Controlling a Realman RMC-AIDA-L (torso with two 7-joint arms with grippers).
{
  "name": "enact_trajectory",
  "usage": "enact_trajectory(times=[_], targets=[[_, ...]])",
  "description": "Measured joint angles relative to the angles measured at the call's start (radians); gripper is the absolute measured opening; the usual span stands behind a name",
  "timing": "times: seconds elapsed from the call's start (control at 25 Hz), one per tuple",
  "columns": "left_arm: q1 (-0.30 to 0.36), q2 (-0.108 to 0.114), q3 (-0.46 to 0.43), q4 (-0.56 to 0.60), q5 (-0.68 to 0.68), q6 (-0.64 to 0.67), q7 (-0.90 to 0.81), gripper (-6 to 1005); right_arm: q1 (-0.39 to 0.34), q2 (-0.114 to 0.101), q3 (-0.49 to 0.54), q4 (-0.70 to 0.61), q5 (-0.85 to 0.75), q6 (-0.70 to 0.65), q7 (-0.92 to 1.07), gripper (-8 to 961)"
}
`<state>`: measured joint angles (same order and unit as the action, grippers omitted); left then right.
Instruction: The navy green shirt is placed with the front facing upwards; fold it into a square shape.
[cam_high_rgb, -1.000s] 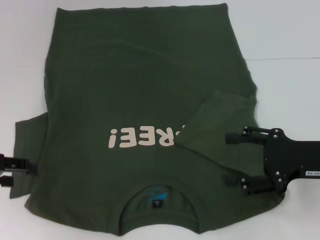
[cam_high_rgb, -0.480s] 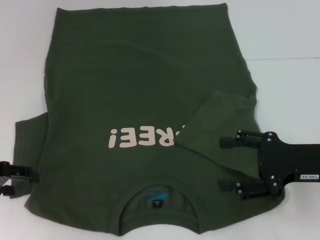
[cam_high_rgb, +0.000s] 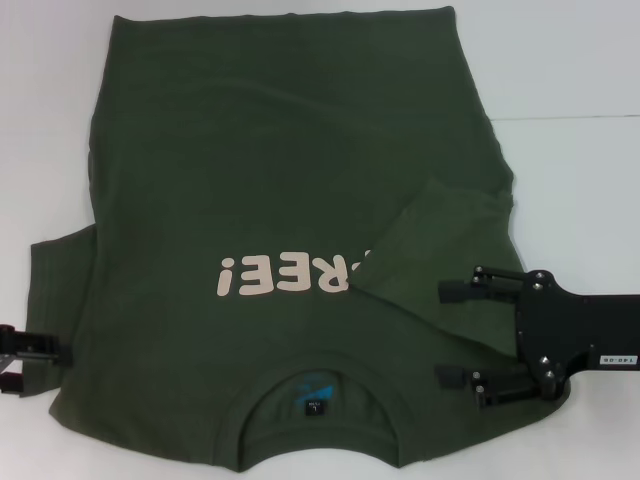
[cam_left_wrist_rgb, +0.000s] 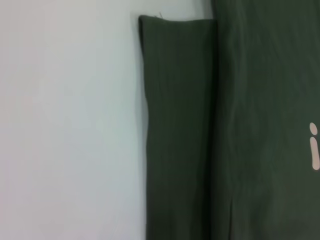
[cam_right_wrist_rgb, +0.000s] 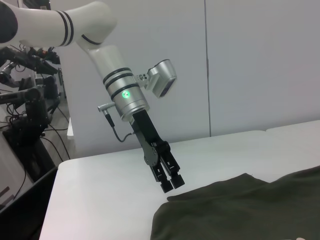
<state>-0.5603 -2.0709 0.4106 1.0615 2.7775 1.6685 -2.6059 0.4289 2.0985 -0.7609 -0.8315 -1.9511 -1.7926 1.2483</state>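
Navy green shirt (cam_high_rgb: 290, 240) lying flat on white table (cam_high_rgb: 580, 70), collar near, hem far, right sleeve (cam_high_rgb: 430, 250) already folded in over print. We are seeing right gripper (cam_high_rgb: 452, 334), fingers spread, creeping leftward over right shoulder since a second ago. Left gripper (cam_high_rgb: 45, 352) sliding back toward near-left edge, fingers spread, just off left sleeve (cam_left_wrist_rgb: 177, 125). We are judging left sleeve fold coming next; bare table lying open far and right.
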Motion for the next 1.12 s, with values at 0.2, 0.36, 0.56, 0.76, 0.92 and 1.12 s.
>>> enact_trajectory(times=[0.2, 0.36, 0.56, 0.76, 0.92, 1.12], targets=[[0.004, -0.001, 0.001, 0.0, 0.003, -0.008, 0.0, 818, 0.001, 0.0, 0.0, 0.0, 0.0, 0.002, 0.002, 947], [0.003, -0.001, 0.005, -0.007, 0.02, -0.022, 0.0, 818, 0.003, 0.0, 0.0, 0.0, 0.0, 0.004, 0.003, 947], [-0.004, -0.002, 0.007, -0.031, 0.023, -0.045, 0.001, 817, 0.005, 0.0, 0.0, 0.0, 0.0, 0.004, 0.004, 947], [-0.007, -0.001, 0.008, -0.053, 0.023, -0.071, 0.005, 816, 0.005, 0.0, 0.0, 0.0, 0.0, 0.004, 0.005, 947], [-0.007, 0.001, 0.006, -0.054, 0.023, -0.071, 0.008, 815, 0.005, 0.0, 0.0, 0.0, 0.0, 0.004, 0.005, 946], [-0.007, 0.006, 0.001, -0.049, 0.022, -0.062, 0.009, 813, 0.005, 0.0, 0.0, 0.001, 0.0, 0.007, 0.005, 946]])
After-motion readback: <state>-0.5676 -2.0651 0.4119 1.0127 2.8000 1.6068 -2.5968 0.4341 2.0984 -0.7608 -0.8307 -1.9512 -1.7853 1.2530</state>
